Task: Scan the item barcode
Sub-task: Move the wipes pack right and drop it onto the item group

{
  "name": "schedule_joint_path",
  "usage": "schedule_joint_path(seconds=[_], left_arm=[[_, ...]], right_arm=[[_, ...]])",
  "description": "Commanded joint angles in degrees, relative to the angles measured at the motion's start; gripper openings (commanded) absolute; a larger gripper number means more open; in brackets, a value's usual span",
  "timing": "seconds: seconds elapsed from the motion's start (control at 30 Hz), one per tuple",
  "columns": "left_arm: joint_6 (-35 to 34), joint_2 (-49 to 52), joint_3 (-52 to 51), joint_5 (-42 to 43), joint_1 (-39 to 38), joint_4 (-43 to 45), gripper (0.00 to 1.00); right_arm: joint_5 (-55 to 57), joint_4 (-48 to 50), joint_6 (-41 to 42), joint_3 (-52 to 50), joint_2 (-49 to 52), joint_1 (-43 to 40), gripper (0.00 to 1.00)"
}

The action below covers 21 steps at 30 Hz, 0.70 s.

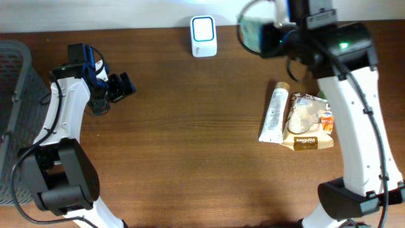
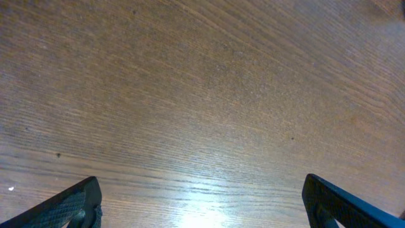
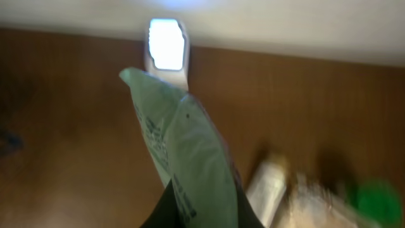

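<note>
My right gripper [image 1: 276,35] is shut on a pale green packet [image 1: 253,34], held in the air at the back right of the table. In the right wrist view the green packet [image 3: 190,152] sticks up from between my right gripper's [image 3: 200,218] dark fingers, with printed text along one edge. Its tip points toward the white barcode scanner [image 3: 167,45]. The scanner [image 1: 203,36] stands at the back middle, a little left of the packet. My left gripper [image 1: 120,88] hangs open over bare wood at the left, and nothing lies between the jaws of the left gripper [image 2: 202,209].
A white tube [image 1: 274,114] and a clear snack bag [image 1: 308,117] with a brown label [image 1: 305,144] lie on the right under my right arm. A grey mesh basket [image 1: 12,82] stands at the left edge.
</note>
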Motion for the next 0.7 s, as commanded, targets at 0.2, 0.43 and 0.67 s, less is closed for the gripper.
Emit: schedule_joint_path(seconds=[0.2,0.43,0.67], left_arm=[[0.5,-0.8,0.4,-0.4,0.0,0.0,0.99],[0.5,-0.8,0.4,-0.4,0.0,0.0,0.99],[0.5,-0.8,0.4,-0.4,0.0,0.0,0.99]], right_arm=[[3.5,8.1,7.9,-41.2,-0.2,-22.9,0.04],[-8.1,4.8,5.7,-36.0,-0.4,-26.1,0.76],[-18.4,-20.9,2.7,3.1,-12.9,-26.1,0.95]])
